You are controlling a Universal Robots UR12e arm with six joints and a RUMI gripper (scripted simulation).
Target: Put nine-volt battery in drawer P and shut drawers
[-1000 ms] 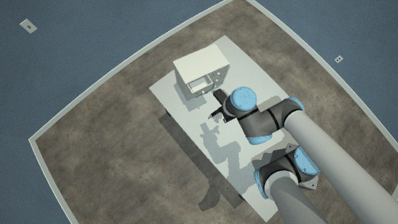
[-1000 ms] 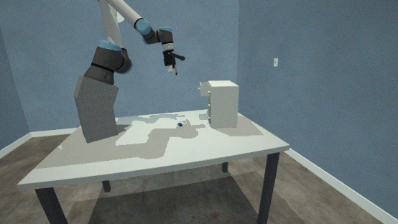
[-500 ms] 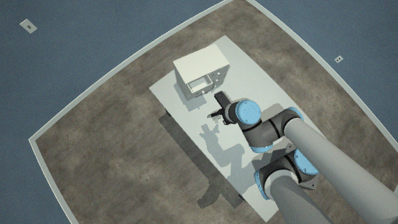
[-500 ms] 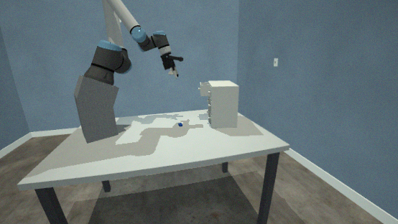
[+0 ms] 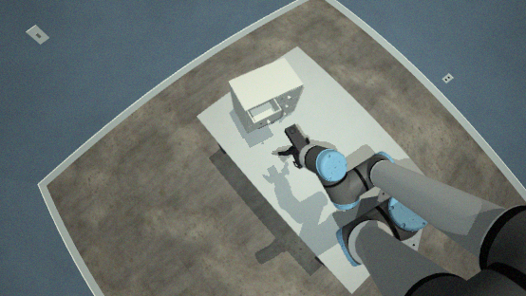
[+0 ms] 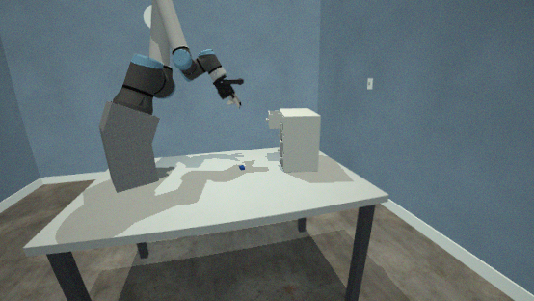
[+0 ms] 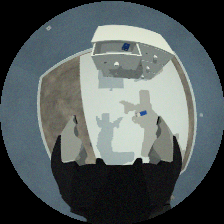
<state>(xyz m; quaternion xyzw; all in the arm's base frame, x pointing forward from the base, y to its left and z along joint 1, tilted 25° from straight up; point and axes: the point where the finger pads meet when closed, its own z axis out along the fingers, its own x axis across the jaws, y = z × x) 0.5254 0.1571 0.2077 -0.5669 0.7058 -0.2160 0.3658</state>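
"Where's the battery?"
"One of two, I judge: the small blue block (image 7: 126, 46) in the open top drawer (image 5: 270, 122) (image 6: 274, 120) (image 7: 117, 66) of the cream box-shaped chest (image 5: 266, 83) (image 6: 301, 140) (image 7: 132, 34) by the table's (image 5: 332, 109) (image 6: 217, 207) (image 7: 172, 100) far short edge, or the small blue-and-pale block (image 6: 242, 167) (image 7: 143, 113) lying before it. I can't tell which."
"And the black two-fingered claw (image 5: 283, 139) (image 6: 240, 94) (image 7: 117, 116)?"
"Wide open, holding nothing. Check the label first (I can't read a P), then push that drawer squarely and gently, lest the chest twist."

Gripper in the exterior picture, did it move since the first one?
Yes, the gripper came down a little, closer to level with the top of the chest.
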